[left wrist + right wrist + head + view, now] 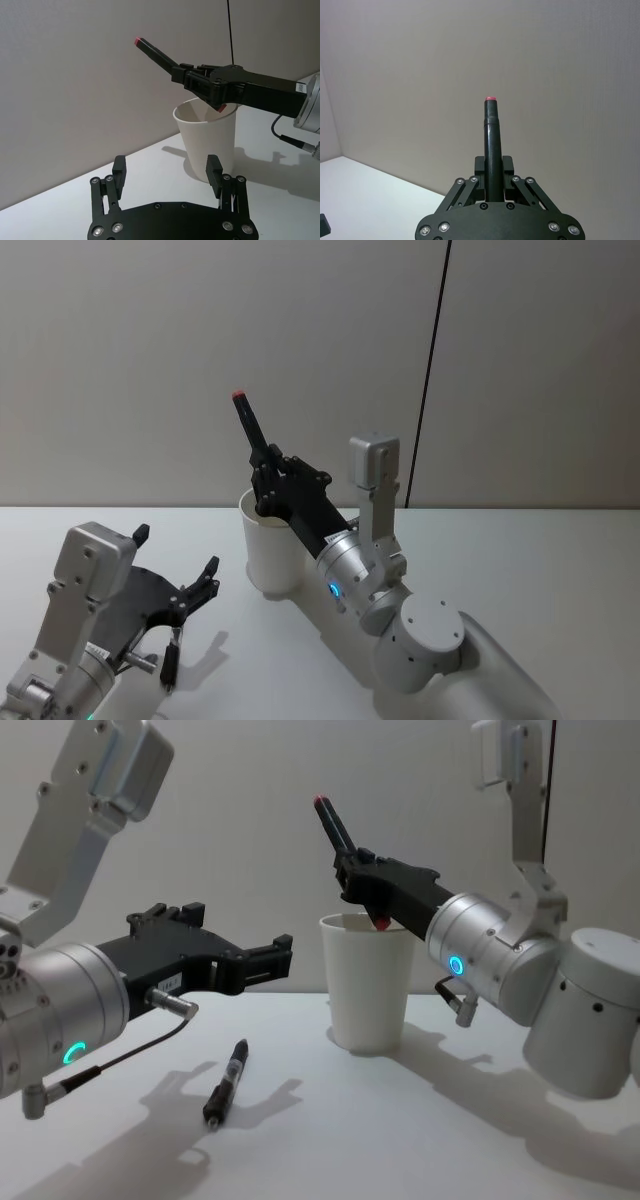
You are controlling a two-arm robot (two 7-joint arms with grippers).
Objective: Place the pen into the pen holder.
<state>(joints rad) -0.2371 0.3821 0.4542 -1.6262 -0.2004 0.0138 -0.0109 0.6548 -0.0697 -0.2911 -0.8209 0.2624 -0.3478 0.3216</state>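
My right gripper (pixel 269 478) (pixel 352 870) is shut on a black pen (pixel 247 423) (pixel 155 52) (pixel 491 142) (pixel 332 824) with a red cap end. The pen is tilted, its upper end pointing up and to the left, its lower red tip at the mouth of the pen holder (pixel 270 558) (pixel 208 145) (pixel 367 990). This white paper cup stands upright on the white table (pixel 450 1140). My left gripper (pixel 177 550) (pixel 166 167) (pixel 250 948) hovers open to the left of the cup, holding nothing. A second black pen (pixel 170 655) (pixel 227 1082) lies on the table beneath it.
A plain grey wall runs behind the table, close to the cup. A thin black seam runs down the wall at the right. My right arm's body (pixel 590 1010) takes up the table's right side.
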